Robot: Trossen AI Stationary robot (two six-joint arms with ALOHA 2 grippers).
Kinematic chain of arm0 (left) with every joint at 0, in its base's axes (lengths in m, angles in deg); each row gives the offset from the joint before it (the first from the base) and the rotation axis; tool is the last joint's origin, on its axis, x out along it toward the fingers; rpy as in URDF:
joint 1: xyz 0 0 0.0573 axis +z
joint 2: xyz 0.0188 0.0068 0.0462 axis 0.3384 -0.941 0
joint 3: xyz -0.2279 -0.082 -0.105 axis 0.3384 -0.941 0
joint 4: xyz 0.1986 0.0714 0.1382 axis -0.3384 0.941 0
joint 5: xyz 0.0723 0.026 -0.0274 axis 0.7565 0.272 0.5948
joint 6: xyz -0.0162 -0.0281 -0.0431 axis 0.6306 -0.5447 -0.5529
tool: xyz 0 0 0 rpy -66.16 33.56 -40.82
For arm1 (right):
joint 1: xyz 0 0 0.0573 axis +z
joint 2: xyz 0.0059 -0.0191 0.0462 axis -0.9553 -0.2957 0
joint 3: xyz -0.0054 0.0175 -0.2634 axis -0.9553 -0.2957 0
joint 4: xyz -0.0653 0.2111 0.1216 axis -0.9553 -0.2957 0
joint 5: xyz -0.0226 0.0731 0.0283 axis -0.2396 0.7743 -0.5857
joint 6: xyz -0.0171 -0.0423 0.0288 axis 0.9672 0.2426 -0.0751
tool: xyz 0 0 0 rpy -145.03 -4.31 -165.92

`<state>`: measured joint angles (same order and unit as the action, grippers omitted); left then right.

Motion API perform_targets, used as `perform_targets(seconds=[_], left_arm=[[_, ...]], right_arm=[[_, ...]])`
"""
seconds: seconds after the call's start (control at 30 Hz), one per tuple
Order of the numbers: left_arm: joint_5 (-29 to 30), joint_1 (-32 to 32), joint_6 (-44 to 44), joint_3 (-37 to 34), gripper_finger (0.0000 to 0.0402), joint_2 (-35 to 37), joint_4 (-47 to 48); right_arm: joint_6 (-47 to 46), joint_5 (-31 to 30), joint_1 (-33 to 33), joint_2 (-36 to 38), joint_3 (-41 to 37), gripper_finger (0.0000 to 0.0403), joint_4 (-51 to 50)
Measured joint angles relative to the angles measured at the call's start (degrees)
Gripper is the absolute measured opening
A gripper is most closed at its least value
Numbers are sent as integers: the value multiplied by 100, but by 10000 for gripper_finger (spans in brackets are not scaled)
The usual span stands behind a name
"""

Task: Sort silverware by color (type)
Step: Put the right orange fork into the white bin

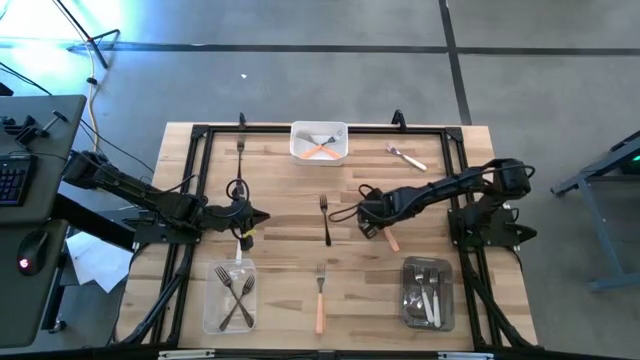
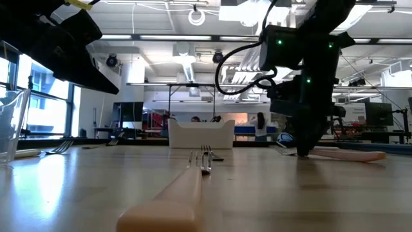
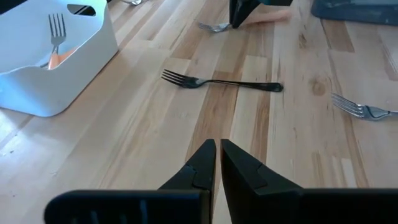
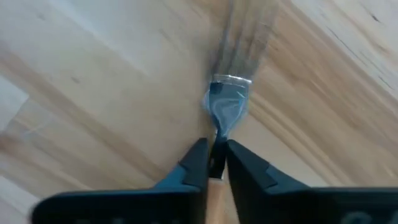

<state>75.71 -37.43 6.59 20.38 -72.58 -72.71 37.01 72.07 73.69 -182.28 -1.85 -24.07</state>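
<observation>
Right tool (image 4: 213, 163) is pinched on the neck of an orange-handled fork (image 4: 225, 107), just where the metal head meets the handle; in the right wrist view the fingers (image 4: 194, 163) sit tight on either side of that narrow waist. Gripping there makes sense to me, since the neck is the thinnest part and the flat head gives the pads something to stop against. From overhead this tool (image 1: 372, 222) is low over the counter (image 1: 280, 170) right of centre, with the orange handle trailing out behind it toward the robot.

Left tool (image 3: 217, 163) is pressed together and holds nothing (it waits left of centre, pointing inward across the boards).

Sorting looks partly done, judging by how things lie. A white tray (image 1: 319, 141) at the far edge holds two orange forks; a clear tray (image 1: 231, 296) at the near left holds dark forks; a third tray (image 1: 429, 293) at the near right holds pale-handled ones. Loose on the counter are a dark fork (image 1: 325, 218) in the middle, another orange fork (image 1: 320, 296) near the front, a dark one (image 1: 240, 150) at the far left, and a pale one (image 1: 406, 156) at the far right. The pinched fork likely belongs in the white tray.
</observation>
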Motion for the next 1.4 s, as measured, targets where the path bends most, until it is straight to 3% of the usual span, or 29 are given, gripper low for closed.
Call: perform_targets(seconds=[0.1, 0.37, 0.6, 0.8, 1.13, 1.4], left_arm=[[-12, 0, -71, 0, 17, 0, 22], [-38, 0, -126, 0, 17, 0, 39], [-6, 0, -130, -2, 17, 0, -21], [-4, -1, -129, -2, 17, 0, -50], [13, 0, 32, -2, 17, 2, -410], [57, 0, 32, -2, 17, 1, -439]], right_arm=[[225, -12, 37, 4, 2, 10, 47], [605, -32, 282, 1, 364, 10, -38], [1313, -88, 228, 4, 1409, 10, -415], [2522, -366, -441, -69, 2604, 10, -557], [4947, -63, -1868, -1831, 5688, 11, -1411], [5551, 607, -2617, -3259, 7649, 12, -1607]])
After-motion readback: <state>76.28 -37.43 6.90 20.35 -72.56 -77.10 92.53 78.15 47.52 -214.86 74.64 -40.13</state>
